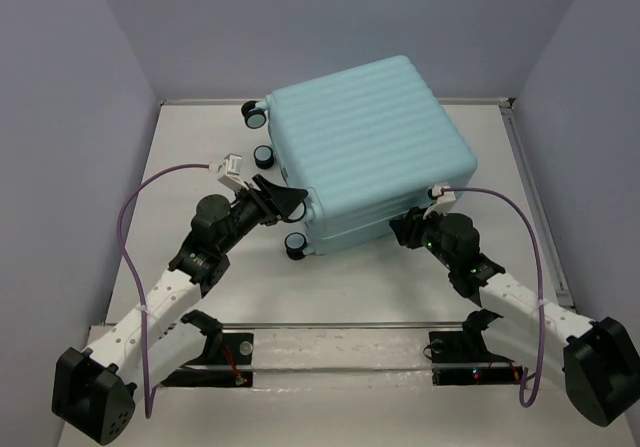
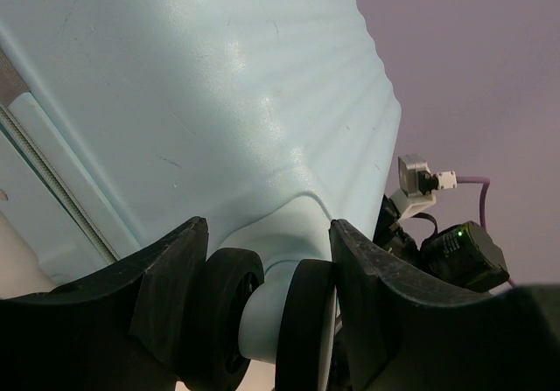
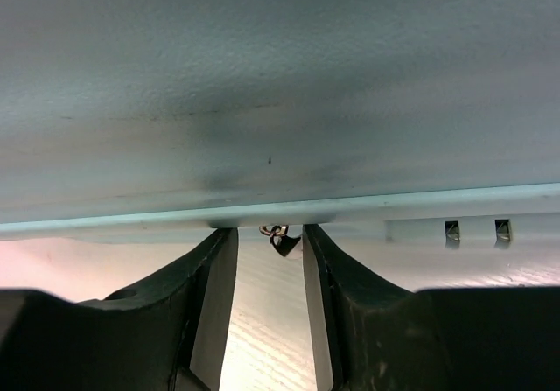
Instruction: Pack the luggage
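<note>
The luggage (image 1: 365, 147) is a closed mint-blue ribbed suitcase lying flat in the middle of the table, its wheels pointing left. My left gripper (image 1: 291, 205) is at its front-left corner. In the left wrist view the gripper (image 2: 267, 238) is closed around a black twin spinner wheel (image 2: 262, 317), with both fingers against the wheel's discs. My right gripper (image 1: 405, 229) is at the suitcase's front edge. In the right wrist view this gripper (image 3: 269, 233) is open, its tips just under the suitcase seam, with a small metal zipper pull (image 3: 282, 239) hanging between them.
Other wheels show on the suitcase's left side (image 1: 256, 115), (image 1: 264, 157), (image 1: 297, 246). Grey walls enclose the white table (image 1: 180, 167) on three sides. A clear rail (image 1: 340, 327) runs along the near edge by the arm bases. Purple cables loop from both wrists.
</note>
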Robot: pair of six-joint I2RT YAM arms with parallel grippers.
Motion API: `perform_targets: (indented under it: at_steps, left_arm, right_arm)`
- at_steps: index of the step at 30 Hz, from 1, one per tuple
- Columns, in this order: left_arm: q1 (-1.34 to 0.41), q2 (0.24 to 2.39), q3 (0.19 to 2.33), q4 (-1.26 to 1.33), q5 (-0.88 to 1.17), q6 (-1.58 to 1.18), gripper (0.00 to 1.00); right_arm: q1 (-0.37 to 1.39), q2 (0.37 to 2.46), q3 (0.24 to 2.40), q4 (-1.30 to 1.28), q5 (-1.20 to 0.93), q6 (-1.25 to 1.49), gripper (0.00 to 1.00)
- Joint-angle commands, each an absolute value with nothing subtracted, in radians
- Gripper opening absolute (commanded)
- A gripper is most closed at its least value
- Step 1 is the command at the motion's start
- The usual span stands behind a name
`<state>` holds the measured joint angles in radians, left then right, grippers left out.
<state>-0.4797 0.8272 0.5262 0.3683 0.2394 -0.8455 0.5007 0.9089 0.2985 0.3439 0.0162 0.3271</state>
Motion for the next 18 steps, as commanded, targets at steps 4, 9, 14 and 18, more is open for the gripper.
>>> perform_targets:
  at_steps: [4,9,14,18]
  left_arm:
    - [-0.453,0.801,0.578,0.403,0.183,-0.802,0.06]
    - [-0.453,0.805,0.581,0.394,0.183,-0.793,0.06]
    - [-0.436,0.804,0.580,0.370,0.178,-0.770,0.06]
    - [-0.396,0.793,0.589,0.351,0.198,-0.758,0.06]
  right_arm:
    - [0.497,0.913,0.319,0.400,0.092,0.296,0.34]
    - [0.497,0.908,0.333,0.399,0.150,0.290,0.07]
    - [0.474,0.800,0.344,0.267,0.276,0.304,0.07]
    - [0.463,0.769,0.393,0.117,0.382,0.321,0.07]
